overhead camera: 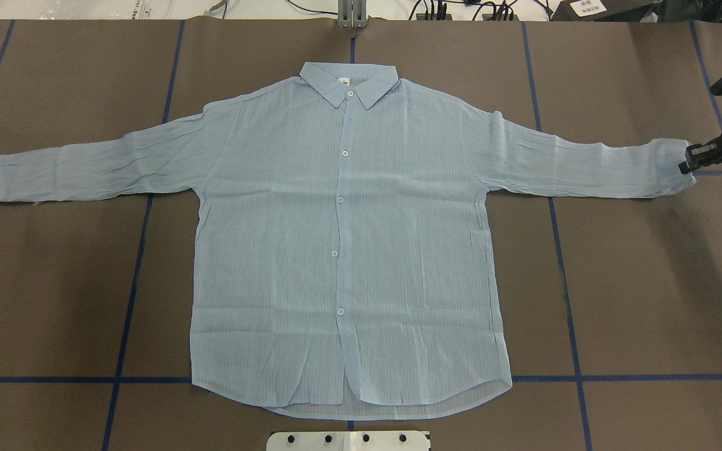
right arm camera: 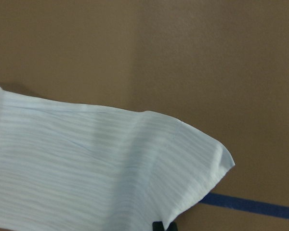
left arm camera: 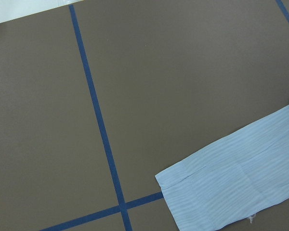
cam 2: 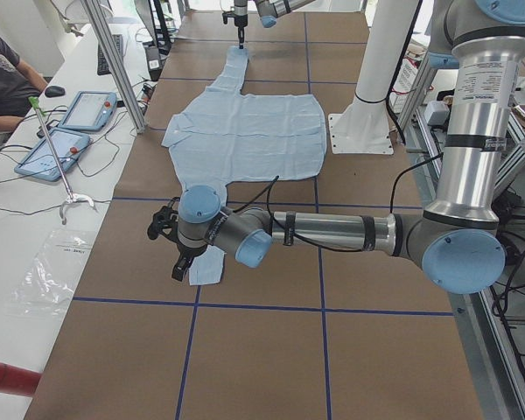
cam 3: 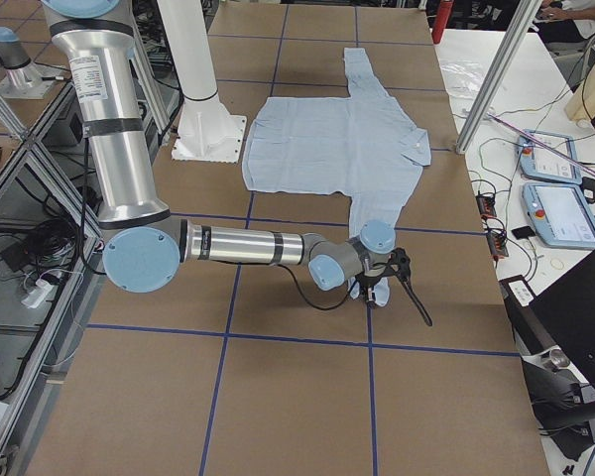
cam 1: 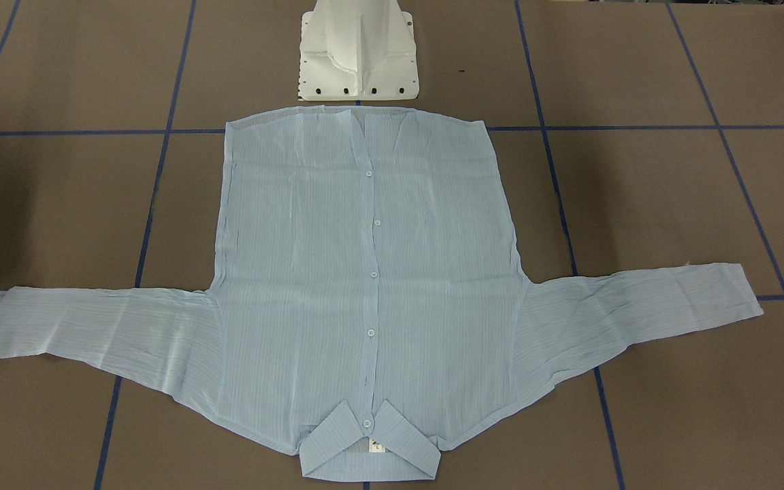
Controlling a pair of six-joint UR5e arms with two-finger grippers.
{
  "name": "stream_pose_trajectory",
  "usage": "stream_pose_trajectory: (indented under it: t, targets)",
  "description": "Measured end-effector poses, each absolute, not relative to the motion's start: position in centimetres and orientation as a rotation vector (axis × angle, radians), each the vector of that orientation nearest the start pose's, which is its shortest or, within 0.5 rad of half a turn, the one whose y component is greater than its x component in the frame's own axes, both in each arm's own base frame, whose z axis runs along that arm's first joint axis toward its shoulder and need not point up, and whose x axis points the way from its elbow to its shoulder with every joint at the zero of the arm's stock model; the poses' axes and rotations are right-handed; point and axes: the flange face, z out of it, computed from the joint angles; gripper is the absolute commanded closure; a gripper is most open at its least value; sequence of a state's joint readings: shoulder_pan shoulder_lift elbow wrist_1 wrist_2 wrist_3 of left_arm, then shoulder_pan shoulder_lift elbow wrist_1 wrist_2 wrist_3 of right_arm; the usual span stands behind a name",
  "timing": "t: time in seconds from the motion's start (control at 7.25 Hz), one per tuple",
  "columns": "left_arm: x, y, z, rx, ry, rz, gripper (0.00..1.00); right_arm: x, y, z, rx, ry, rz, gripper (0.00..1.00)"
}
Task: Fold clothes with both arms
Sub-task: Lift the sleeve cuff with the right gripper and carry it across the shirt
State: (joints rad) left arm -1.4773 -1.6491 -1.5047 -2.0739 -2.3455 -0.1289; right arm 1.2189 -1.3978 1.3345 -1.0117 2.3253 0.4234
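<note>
One shirt [overhead camera: 273,250] lies flat on the table [overhead camera: 649,282], front up and buttoned. Five white buttons show down its placket. The collar [overhead camera: 348,78] is on the far side from the robot and the hem is nearest the single white pedestal [cam 1: 358,54]. The shirt's two sleeves are spread straight out, one to each side, over the blue tape lines [overhead camera: 129,300].

There are two arms with one tool each. The right tool [overhead camera: 687,164] is at the very end of the right sleeve [overhead camera: 586,166]. Its fingers are drawn narrow and pinch the edge of the cuff [right arm camera: 183,159], whose corner curls up off the table. The left tool [cam 2: 177,267] hangs just beside the left sleeve's cuff [left arm camera: 231,178], which lies flat. That tool shows only in the side view, so I cannot tell how wide it stands.
</note>
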Motion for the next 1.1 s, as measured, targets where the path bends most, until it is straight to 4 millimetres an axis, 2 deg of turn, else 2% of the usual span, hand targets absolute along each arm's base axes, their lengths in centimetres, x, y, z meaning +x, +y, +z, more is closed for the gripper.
stream_pose_trajectory:
  t: [0.14,0.28,0.41,0.69,0.83,1.1]
  targets:
    - [-1.2,-55.1,59.5,0.401,0.806,0.166,0.01,-13.6,-58.0,57.7,0.202,-0.919,-0.109,1.0]
    - [-1.2,-55.1,59.6,0.399,0.807,0.166,0.01,-13.7,-58.9,52.1,0.239,-0.987,-0.085,1.0]
    - [-1.2,-55.1,59.6,0.398,0.807,0.166,0.01,-14.8,-60.1,46.2,0.259,-1.051,-0.053,1.0]
    - [-1.2,-55.1,59.8,0.395,0.806,0.165,0.01,-20.3,-61.9,34.2,0.238,-1.173,0.012,1.0]
    - [-1.2,-55.0,59.9,0.393,0.806,0.165,0.01,-23.7,-62.0,29.3,0.223,-1.214,0.024,1.0]
    - [-1.2,-54.9,60.1,0.39,0.805,0.163,0.01,-30.6,-61.2,21.1,0.236,-1.25,-0.012,1.0]
